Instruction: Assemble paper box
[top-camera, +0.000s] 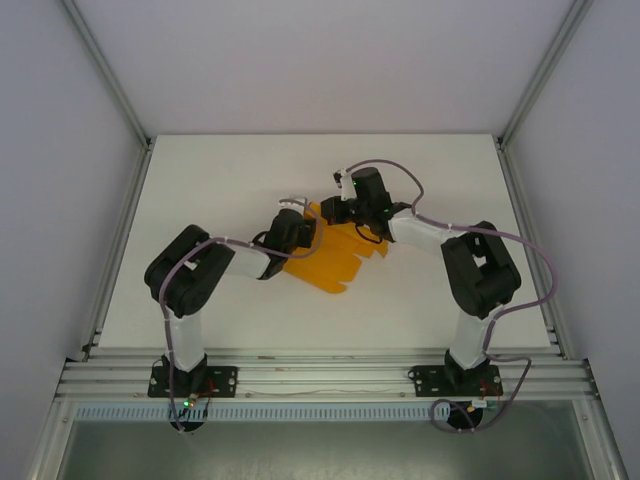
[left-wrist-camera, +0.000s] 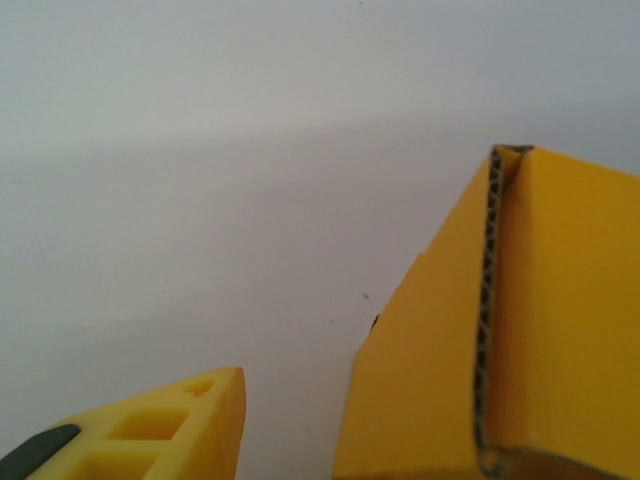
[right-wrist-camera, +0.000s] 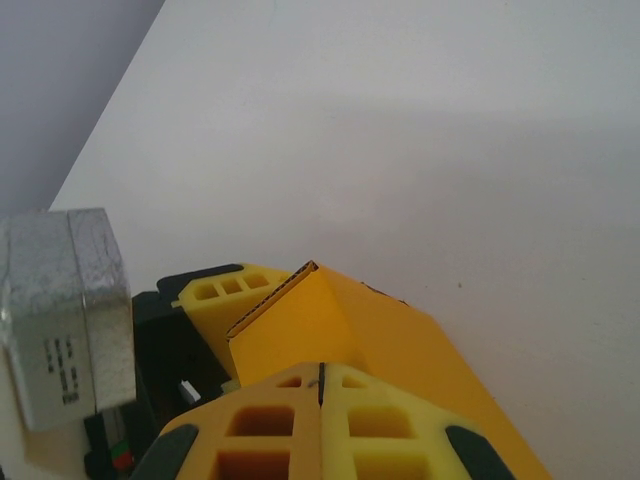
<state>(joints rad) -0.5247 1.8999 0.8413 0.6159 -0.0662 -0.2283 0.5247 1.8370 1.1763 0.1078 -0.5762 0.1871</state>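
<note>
One orange paper box, partly folded, lies mid-table between two grippers. The right gripper has its pads pressed together, seemingly pinching a flap to keep the fold raised. The left gripper sits just beside that raised flap, one finger clear of it, jaws apparently apart, likely ready to press the wall.

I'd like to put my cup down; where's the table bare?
The white tabletop is bare beyond both grippers and between the orange corrugated card sheet and the arm bases. Crowded middle: left gripper and right gripper at the card.
</note>
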